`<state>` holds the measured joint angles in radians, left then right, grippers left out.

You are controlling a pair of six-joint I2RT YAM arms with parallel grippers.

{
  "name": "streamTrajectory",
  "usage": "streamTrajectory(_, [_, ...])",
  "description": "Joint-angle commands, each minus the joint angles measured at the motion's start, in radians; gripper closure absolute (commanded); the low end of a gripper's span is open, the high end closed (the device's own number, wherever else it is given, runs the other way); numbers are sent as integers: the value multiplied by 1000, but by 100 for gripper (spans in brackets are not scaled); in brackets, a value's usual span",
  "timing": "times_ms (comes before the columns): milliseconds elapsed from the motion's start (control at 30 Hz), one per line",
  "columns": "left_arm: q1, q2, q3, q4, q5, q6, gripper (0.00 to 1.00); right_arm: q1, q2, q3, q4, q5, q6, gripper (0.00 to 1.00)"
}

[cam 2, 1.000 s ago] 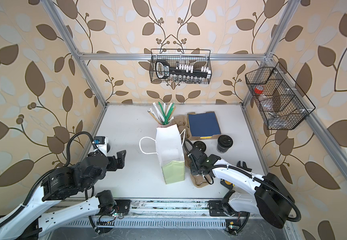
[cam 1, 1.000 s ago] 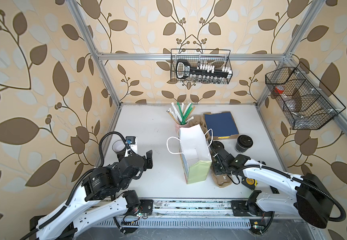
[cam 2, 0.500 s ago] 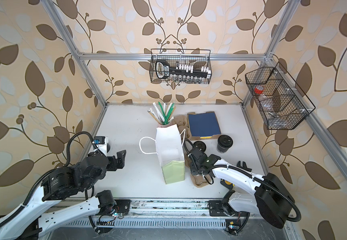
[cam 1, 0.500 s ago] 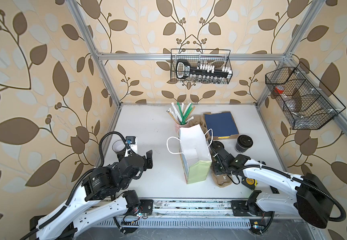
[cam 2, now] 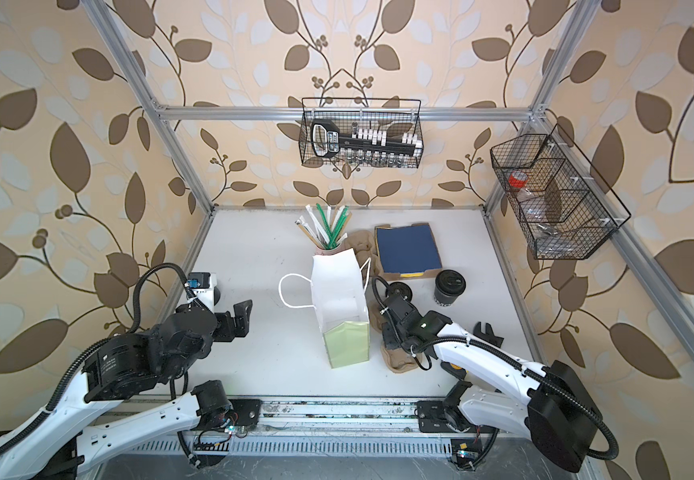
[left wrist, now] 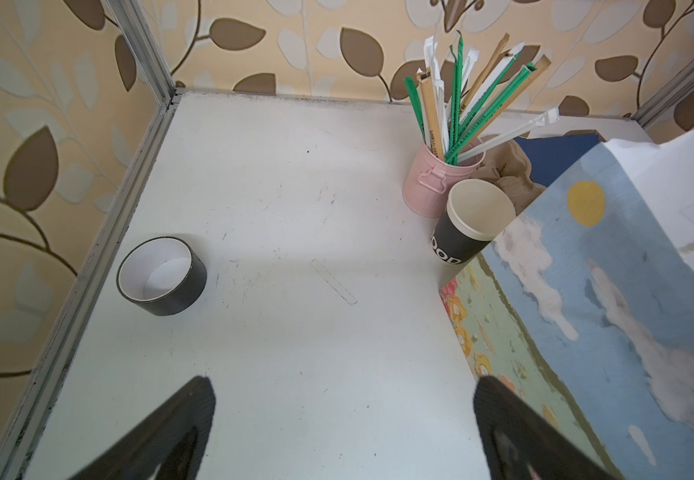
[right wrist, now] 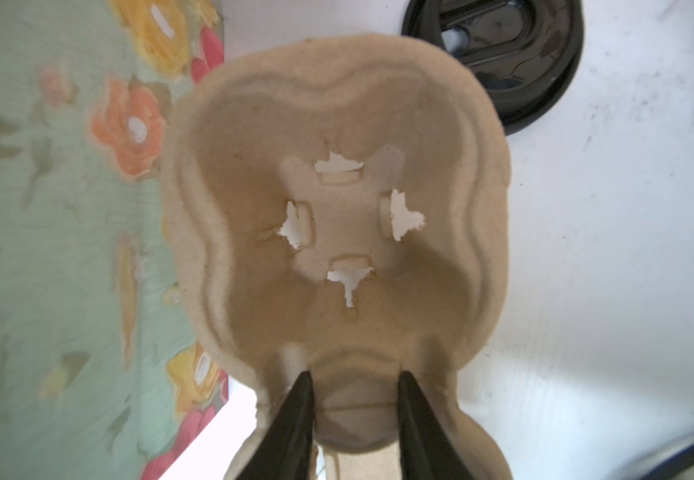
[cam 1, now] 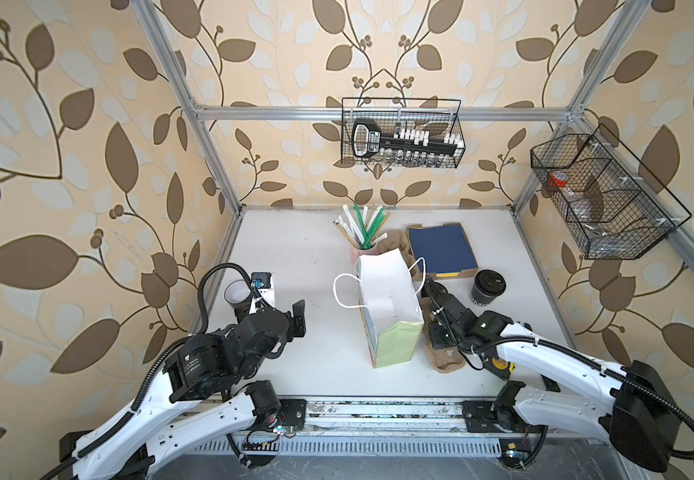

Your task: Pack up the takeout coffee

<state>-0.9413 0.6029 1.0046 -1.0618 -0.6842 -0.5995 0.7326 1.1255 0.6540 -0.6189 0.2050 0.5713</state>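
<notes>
In both top views packing has not visibly begun. The lidded takeout coffee stands upright on the white tabletop, apart from the open paper bag, in which no cup shows. The right gripper is down over a pulp cup carrier just beside the bag. The left gripper hangs spread wide and empty. Leaf-patterned walls, an aluminium frame and wire baskets enclose the cell. Left wrist view: an unlidded cup stands between the pink straw tin and the bag, a tape roll lies by the rail, and the surface is scuffed. Right wrist view: the jaws stand partly apart astride the carrier's middle ridge, and whether they pinch it cannot be told. A flat black lid lies beyond. Judged outstanding: seating the cups and bagging them.
</notes>
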Motion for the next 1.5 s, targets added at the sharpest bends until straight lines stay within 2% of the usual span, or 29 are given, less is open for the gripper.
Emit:
streamTrajectory(0, [6,5,-4,16,-19,21,1,1,-40,41,-64,37,18,68])
streamTrajectory(367, [9,3,-6,20,-13,26,1,-12,-176,176,-210,103,10,69])
streamTrajectory(833, [13,4,-8,28,-1,30,1,-11,-259,487,-408,185,-17,69])
streamTrajectory(1167, [15,3,-8,28,3,32,1,13,-202,749,-477,178,-44,69])
streamTrajectory(1467, [18,1,-9,31,9,37,1,154,-55,1001,-507,228,-40,70])
